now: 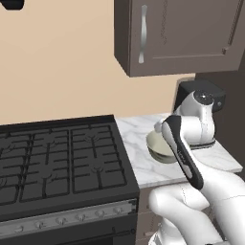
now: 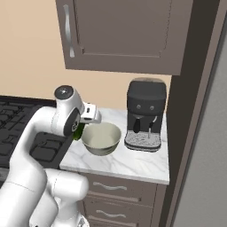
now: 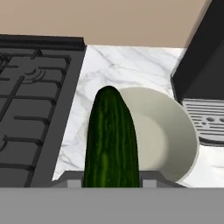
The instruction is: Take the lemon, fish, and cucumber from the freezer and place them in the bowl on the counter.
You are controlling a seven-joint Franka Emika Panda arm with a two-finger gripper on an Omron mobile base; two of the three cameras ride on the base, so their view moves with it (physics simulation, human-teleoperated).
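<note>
The jaws are clenched on the cucumber (image 3: 111, 140), which sticks out from the gripper (image 2: 82, 131) over the near left rim of the bowl (image 2: 102, 138). The bowl sits on the marble surface (image 2: 133, 162), close to its left edge where the black stove (image 1: 57, 158) begins. The coffee machine (image 2: 145, 115) stands just right of the bowl, against the tall dark panel (image 2: 186, 133). Bare marble lies in front of the bowl, up to the front edge. A brown wall cupboard (image 2: 124, 35) hangs above, well clear of the arm.
</note>
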